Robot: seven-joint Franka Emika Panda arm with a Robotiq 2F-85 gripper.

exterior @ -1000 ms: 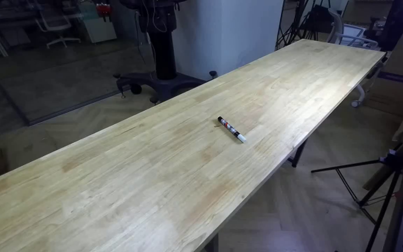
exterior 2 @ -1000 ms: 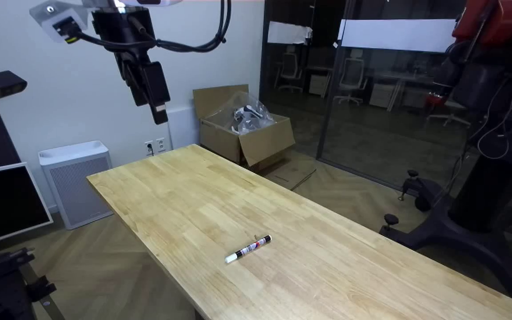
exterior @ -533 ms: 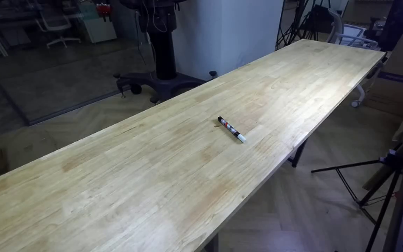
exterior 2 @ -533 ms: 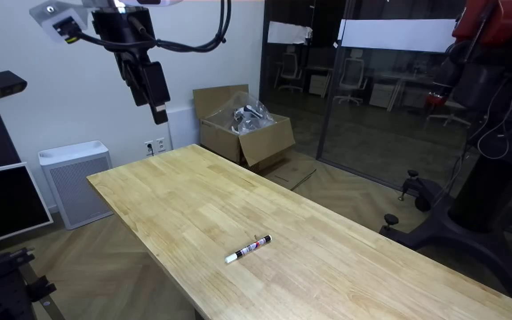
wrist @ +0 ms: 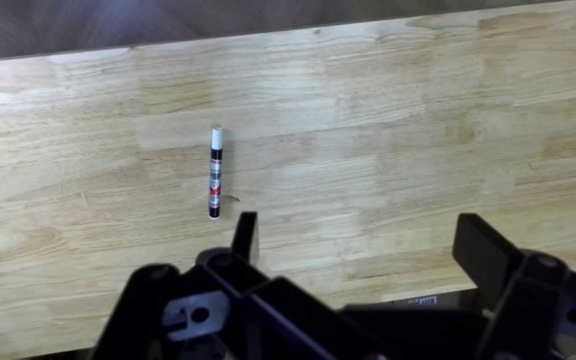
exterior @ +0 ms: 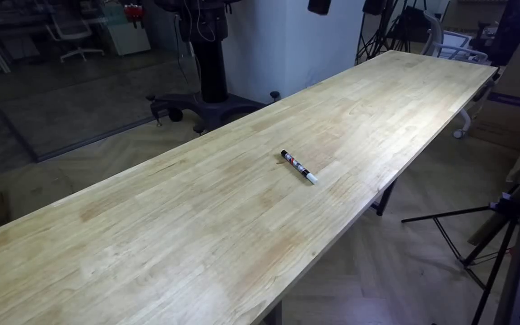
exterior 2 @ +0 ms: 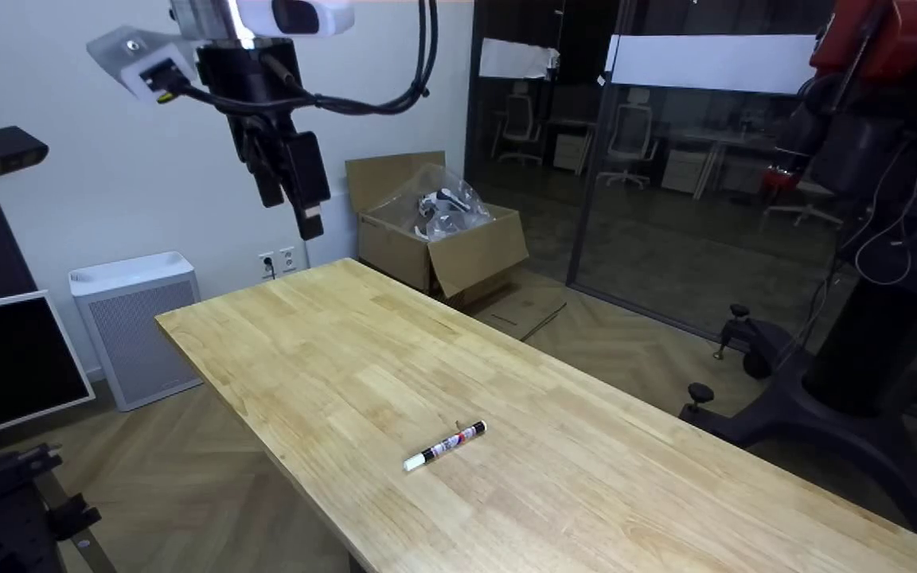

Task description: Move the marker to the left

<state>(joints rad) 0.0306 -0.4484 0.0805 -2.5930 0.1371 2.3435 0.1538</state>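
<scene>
The marker (exterior: 299,167) is a slim pen with a black body, a printed label with red on it, and a white cap. It lies flat on the long wooden table (exterior: 188,234) in both exterior views (exterior 2: 444,446). In the wrist view the marker (wrist: 215,175) lies left of centre, its white end toward the upper table edge. My gripper (exterior 2: 291,215) hangs well above the table, apart from the marker. In the wrist view my gripper (wrist: 359,220) has its fingers wide apart with nothing between them; the marker is beyond and left of the left finger.
An open cardboard box (exterior 2: 442,239) stands on the floor past the table's end. A white boxy unit (exterior 2: 140,326) stands by the wall. A dark wheeled stand (exterior 2: 848,382) is beside the table's long edge. A black tripod (exterior: 481,243) stands off the opposite edge.
My gripper has moved right and slightly down in an exterior view. Its fingertips now show at the top edge of an exterior view where they were out of sight. The marker has not moved.
</scene>
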